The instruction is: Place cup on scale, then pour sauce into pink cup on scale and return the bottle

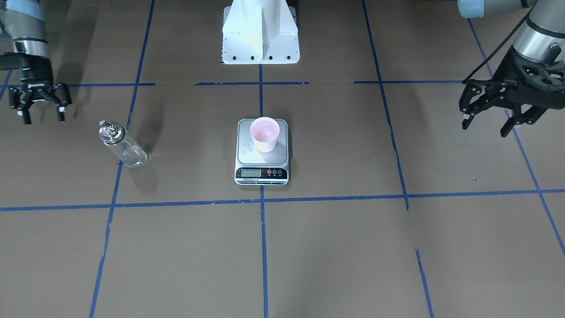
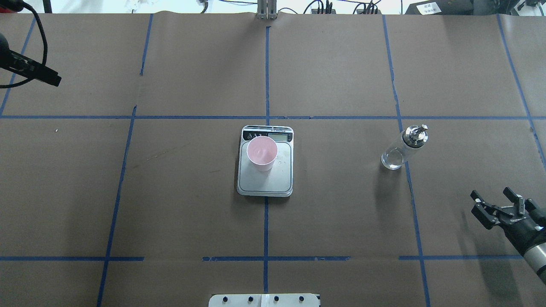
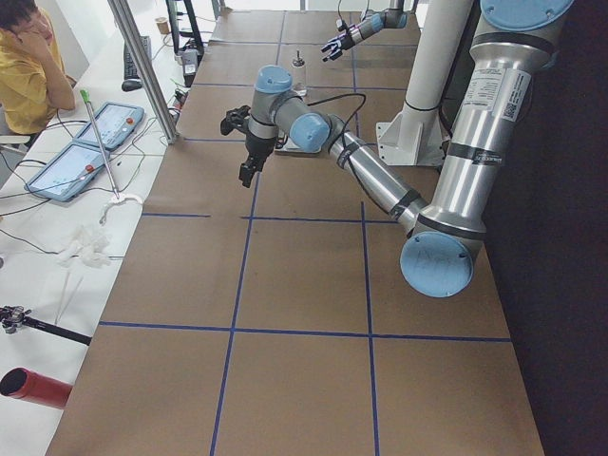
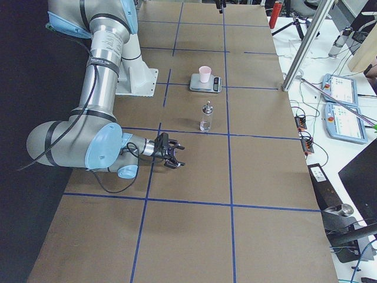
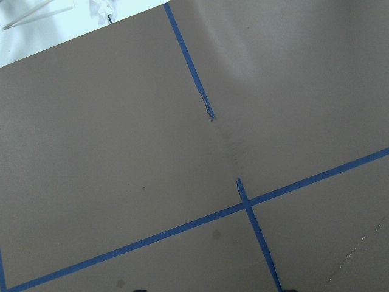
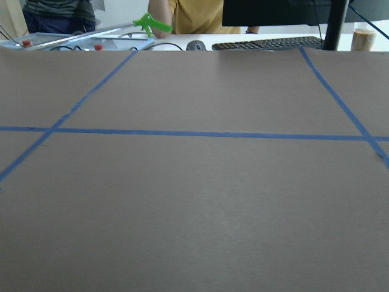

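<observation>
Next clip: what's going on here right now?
Neither arm is handling anything. The cup stands on the scale, and the bottle stands upright on the table to the robot's right, apart from the scale. The right gripper hangs open near the bottle without touching it; the left gripper is open, off at the other side. Whether sauce has been poured cannot be told.

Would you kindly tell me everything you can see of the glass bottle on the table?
The bottle is a clear glass cylinder with a shiny silver pourer cap and small spout. It stands upright on the brown table beside a blue tape line, on the right arm's side of the scale. Nothing touches it; the open right gripper is apart.
</observation>
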